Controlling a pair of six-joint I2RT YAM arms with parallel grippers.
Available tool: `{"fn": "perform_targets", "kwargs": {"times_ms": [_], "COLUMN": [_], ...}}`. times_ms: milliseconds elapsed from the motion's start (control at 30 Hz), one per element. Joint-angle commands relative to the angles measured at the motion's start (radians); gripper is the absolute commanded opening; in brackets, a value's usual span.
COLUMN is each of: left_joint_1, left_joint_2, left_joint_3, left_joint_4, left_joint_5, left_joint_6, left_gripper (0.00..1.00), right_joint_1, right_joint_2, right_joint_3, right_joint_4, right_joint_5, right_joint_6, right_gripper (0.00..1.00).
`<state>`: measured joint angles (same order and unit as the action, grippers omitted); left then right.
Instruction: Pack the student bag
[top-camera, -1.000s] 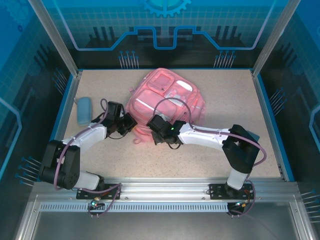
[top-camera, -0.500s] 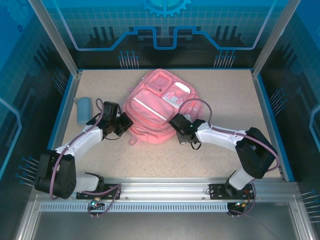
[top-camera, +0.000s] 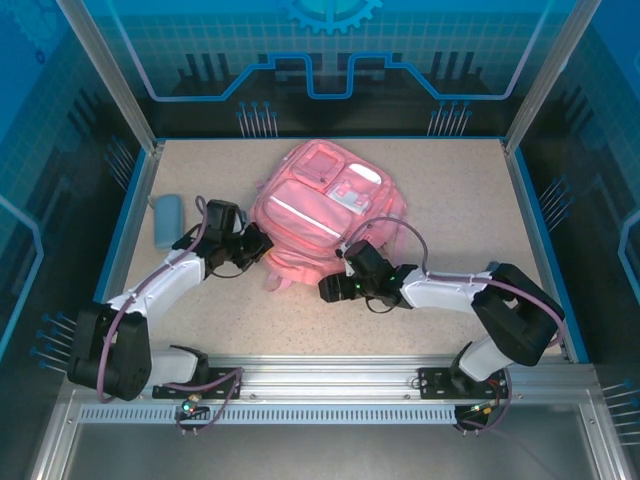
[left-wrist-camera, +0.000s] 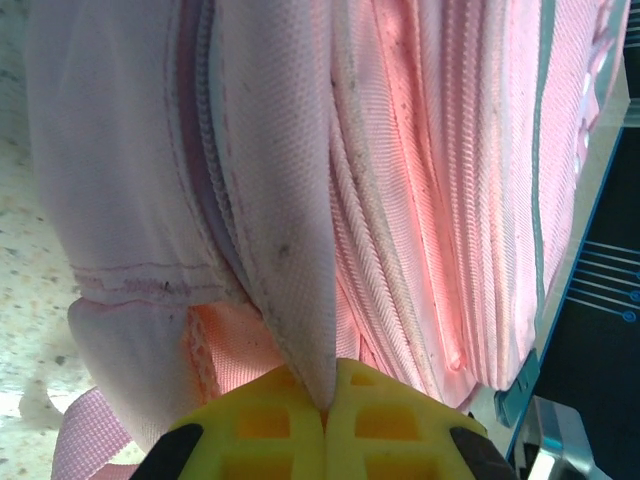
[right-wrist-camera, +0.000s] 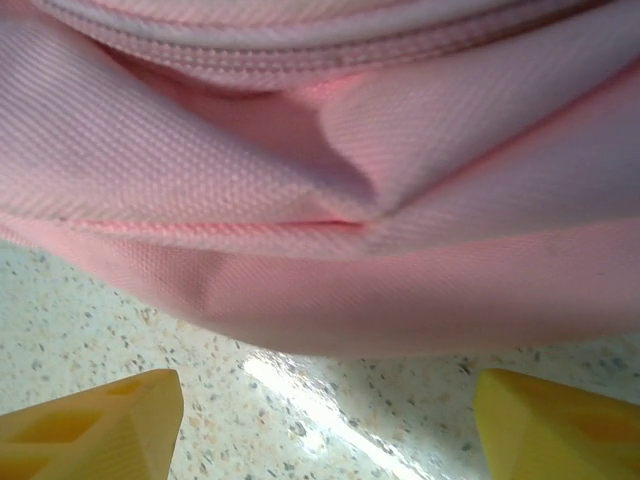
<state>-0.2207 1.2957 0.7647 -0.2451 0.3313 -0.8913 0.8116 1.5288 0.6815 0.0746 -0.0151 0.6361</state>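
- Student bag (top-camera: 325, 215): one pink backpack lay flat on the speckled table (top-camera: 450, 190) with its front pockets and pale stripe facing up.
- Its contents could not be seen; the zipper along the side in the left wrist view (left-wrist-camera: 400, 180) looked closed.
- One light-blue pencil case (top-camera: 168, 220) lay on the table outside the student bag, well apart from its left side.
- Two arms reached toward the student bag, one from each side of its near edge.
- Left gripper (top-camera: 262, 245) sat at the bag's near-left corner; its yellow jaws (left-wrist-camera: 325, 415) were closed, pinching a fold of the pink fabric.
- Right gripper (top-camera: 328, 290) sat just beside the bag's near edge; its jaws (right-wrist-camera: 330, 420) stood wide apart and empty, with the pink fabric (right-wrist-camera: 320, 150) just ahead of them.
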Motion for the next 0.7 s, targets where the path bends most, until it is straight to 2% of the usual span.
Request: {"fn": "perform_targets", "kwargs": {"times_ms": [0, 167, 267, 500, 667], "left_joint_1": [-0.027, -0.034, -0.037, -0.058, -0.075], "left_joint_2": [-0.038, -0.037, -0.033, -0.008, 0.006], "left_joint_3": [0.052, 0.056, 0.052, 0.062, 0.077], "left_joint_4": [0.052, 0.044, 0.044, 0.050, 0.055], "left_joint_5": [0.080, 0.077, 0.078, 0.078, 0.080], "left_joint_6": [-0.007, -0.003, 0.000, 0.002, -0.002], "left_gripper": [0.04, 0.04, 0.04, 0.04, 0.04], "right_joint_1": [0.000, -0.016, -0.019, -0.043, -0.048], "right_joint_2": [-0.031, -0.083, -0.134, -0.224, -0.223], "right_joint_3": [-0.027, -0.045, -0.061, -0.115, -0.110], "right_joint_4": [0.184, 0.223, 0.202, 0.129, 0.135], "right_joint_5": [0.003, 0.064, 0.109, 0.105, 0.077], "right_joint_6": [0.037, 0.033, 0.037, 0.082, 0.086], "right_gripper": [0.77, 0.72, 0.73, 0.78, 0.80]}}
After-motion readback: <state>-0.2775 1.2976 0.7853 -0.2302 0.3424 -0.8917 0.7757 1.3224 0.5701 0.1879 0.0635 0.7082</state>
